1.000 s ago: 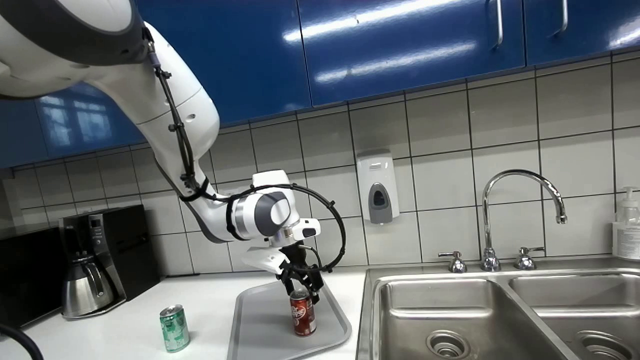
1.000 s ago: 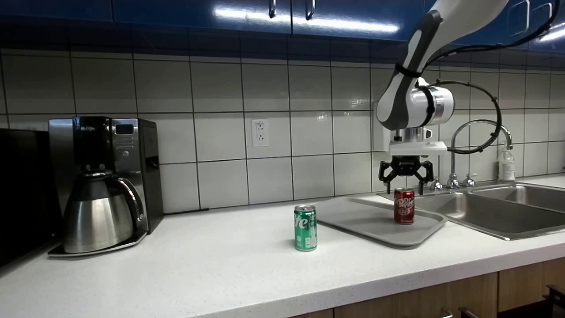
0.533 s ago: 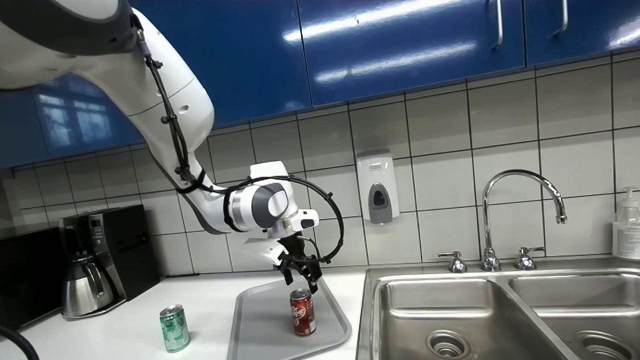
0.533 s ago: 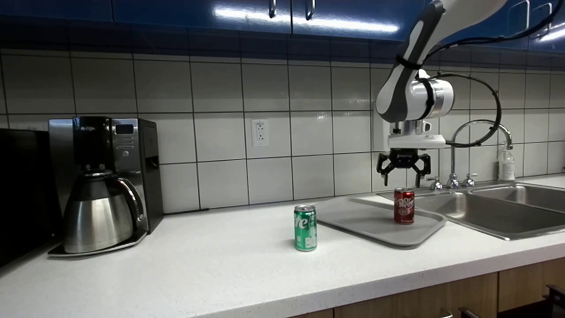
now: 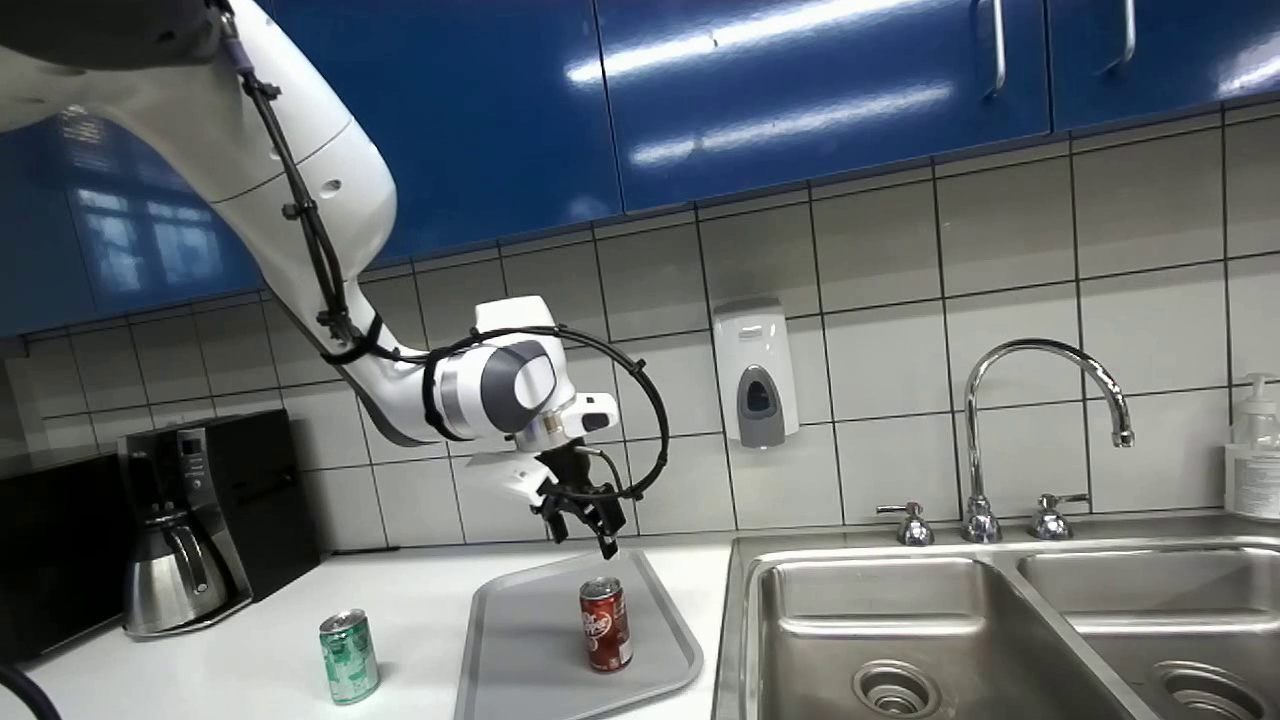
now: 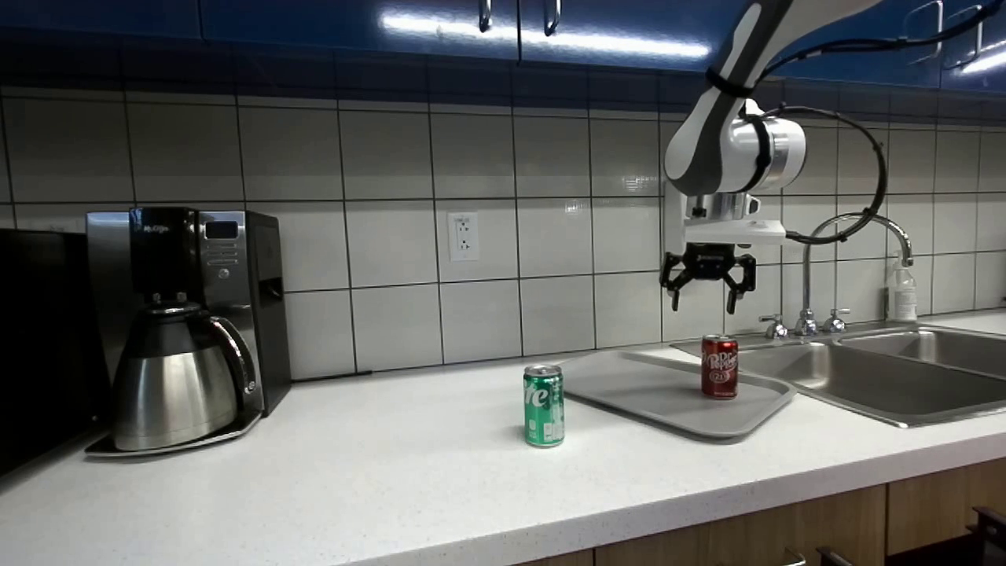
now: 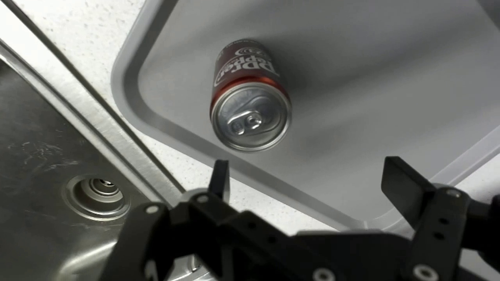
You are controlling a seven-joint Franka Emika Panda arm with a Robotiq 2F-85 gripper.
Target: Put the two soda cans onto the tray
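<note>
Risen farther above the tray, the pincer gapes empty: red can placed on the tray, green can beside it remaining.

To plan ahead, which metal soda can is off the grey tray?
The green cylindrical can, on the white countertop; the red can stands on the tray.

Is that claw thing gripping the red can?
No, in an exterior view the open gripper hangs in the air, apart from the red can standing upright on the tray.
</note>
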